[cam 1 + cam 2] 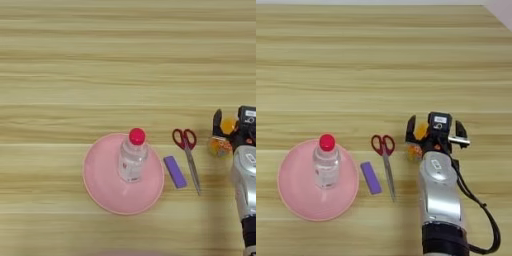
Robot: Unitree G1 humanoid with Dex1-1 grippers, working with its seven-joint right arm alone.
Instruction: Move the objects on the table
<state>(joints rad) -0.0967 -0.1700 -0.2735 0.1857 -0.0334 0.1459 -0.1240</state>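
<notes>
Pale wooden counter (pixel 100 60) fills both views, its grain stripes running left to right. A clear bottle (pixel 132 159) with a red cap stands upright on a pink plate (pixel 100 185), its long axis vertical. Just right of the plate lies a purple block (pixel 175 171), then red-handled scissors (pixel 188 155), handles away from the robot, blades toward it. Right again, the gripper (pixel 435 134) comes in from the bottom edge, its fingers (pixel 410 131) spread wide either side of the orange bottle (pixel 417 142), which is mostly hidden; I cannot tell its axis or whether the fingers touch it. Counter beyond and left of the things lies bare; its far right corner shows in the right eye view.
</notes>
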